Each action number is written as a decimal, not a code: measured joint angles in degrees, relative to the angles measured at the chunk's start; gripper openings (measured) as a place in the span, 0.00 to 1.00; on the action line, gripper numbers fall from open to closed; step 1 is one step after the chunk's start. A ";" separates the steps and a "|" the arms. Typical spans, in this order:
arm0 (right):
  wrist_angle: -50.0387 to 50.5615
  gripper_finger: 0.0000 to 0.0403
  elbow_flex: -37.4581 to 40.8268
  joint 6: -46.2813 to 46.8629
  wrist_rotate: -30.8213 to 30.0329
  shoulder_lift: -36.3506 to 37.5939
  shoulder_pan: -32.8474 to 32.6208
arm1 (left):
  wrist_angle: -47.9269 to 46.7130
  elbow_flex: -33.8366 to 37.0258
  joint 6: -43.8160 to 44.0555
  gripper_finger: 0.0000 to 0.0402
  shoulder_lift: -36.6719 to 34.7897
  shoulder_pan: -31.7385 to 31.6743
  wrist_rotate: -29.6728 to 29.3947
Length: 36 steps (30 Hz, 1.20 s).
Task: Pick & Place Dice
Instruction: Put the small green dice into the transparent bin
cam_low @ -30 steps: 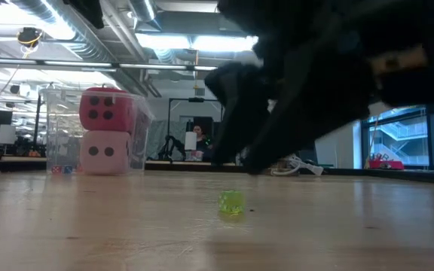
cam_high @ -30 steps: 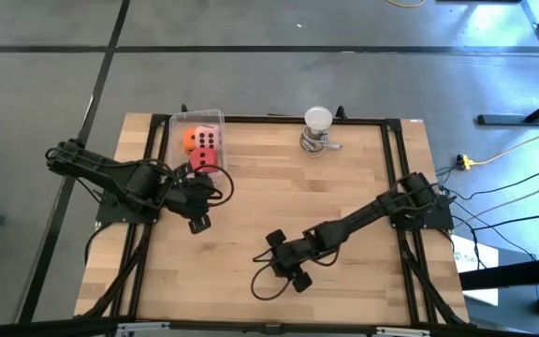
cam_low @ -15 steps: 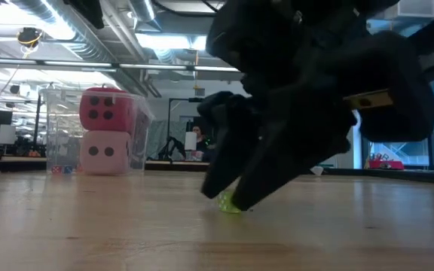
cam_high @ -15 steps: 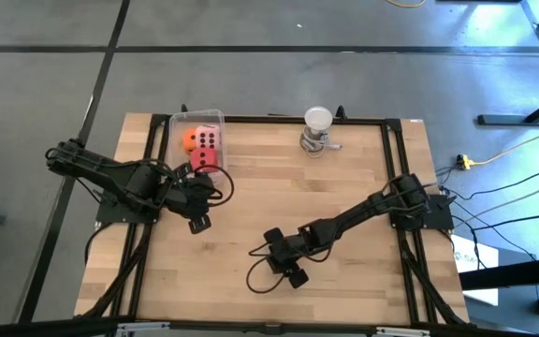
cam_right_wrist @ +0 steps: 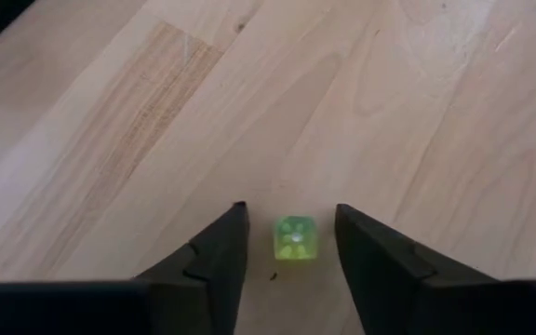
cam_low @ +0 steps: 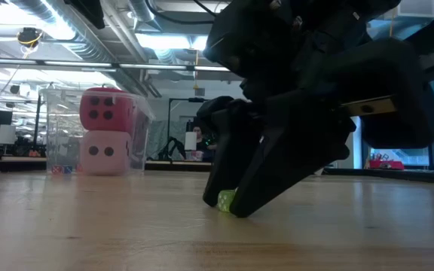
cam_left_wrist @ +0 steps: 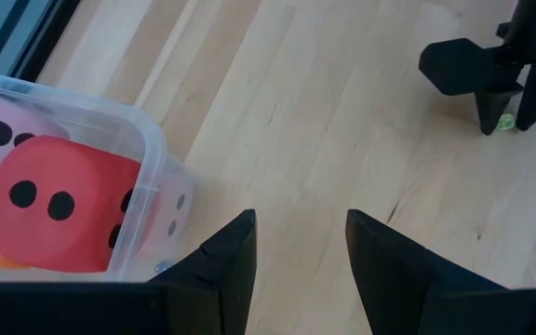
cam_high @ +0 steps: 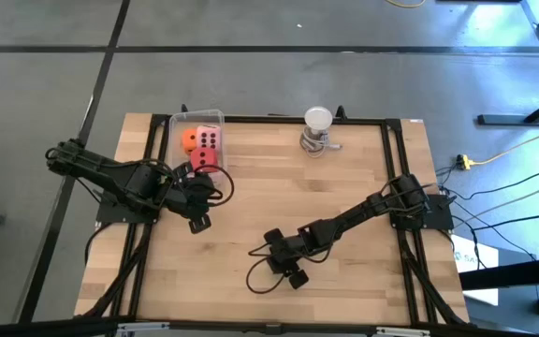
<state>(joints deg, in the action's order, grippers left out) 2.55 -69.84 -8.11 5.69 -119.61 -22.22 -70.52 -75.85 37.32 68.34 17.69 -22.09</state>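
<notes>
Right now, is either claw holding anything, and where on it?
Nothing held yet. Right claw stands open around the small green die on the table; left claw is open and empty.

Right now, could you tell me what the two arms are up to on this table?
The right gripper is down at the wooden table, its open fingers on either side of a small green die, not yet closed on it. The left gripper hangs open beside the clear plastic bin, which already holds the big soft dice, a red one among them.
</notes>
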 joint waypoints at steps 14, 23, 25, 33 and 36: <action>0.70 0.12 -0.02 4.23 -1.95 -0.04 -0.07 | 0.00 0.00 -0.66 0.39 0.00 0.00 -0.36; 0.44 0.12 0.04 9.59 -0.84 0.19 -0.07 | 0.00 0.00 -1.11 0.39 0.00 0.00 -0.90; 0.44 0.12 0.08 11.41 -0.79 0.49 -0.09 | 0.00 0.00 -1.40 0.39 0.00 -0.02 -0.90; 0.61 0.12 0.31 21.68 -2.05 5.13 -0.07 | -0.01 0.00 -3.23 0.39 0.00 -0.02 -2.68; 0.58 0.12 0.31 24.65 -2.02 7.17 -0.08 | -0.02 0.00 -3.25 0.39 0.00 -0.02 -2.96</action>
<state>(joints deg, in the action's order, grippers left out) 3.13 -69.54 16.54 3.67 -112.44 -22.30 -70.54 -75.85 34.07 68.34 17.67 -25.05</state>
